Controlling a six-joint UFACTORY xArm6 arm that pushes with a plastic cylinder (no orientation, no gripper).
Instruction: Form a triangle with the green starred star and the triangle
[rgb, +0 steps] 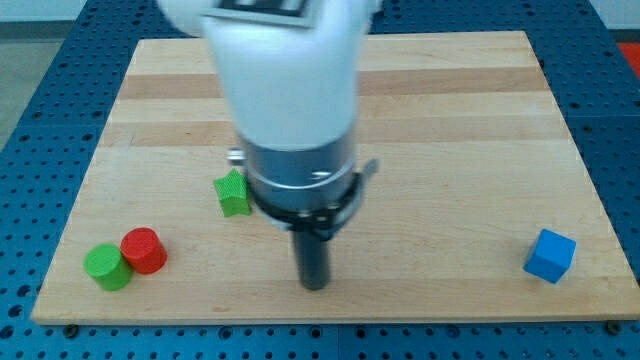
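The green star block (232, 193) lies on the wooden board (450, 120) left of centre; the arm covers its right part. My tip (314, 285) rests on the board below and to the right of the star, about a block's width or more away, not touching it. The arm body hides the red, blue and yellow blocks that lay just right of the star. No triangle block can be made out.
A red cylinder (144, 250) and a green cylinder (107, 267) stand touching near the bottom-left corner. A blue cube (550, 255) sits near the bottom-right edge. The arm (290, 100) covers the board's middle.
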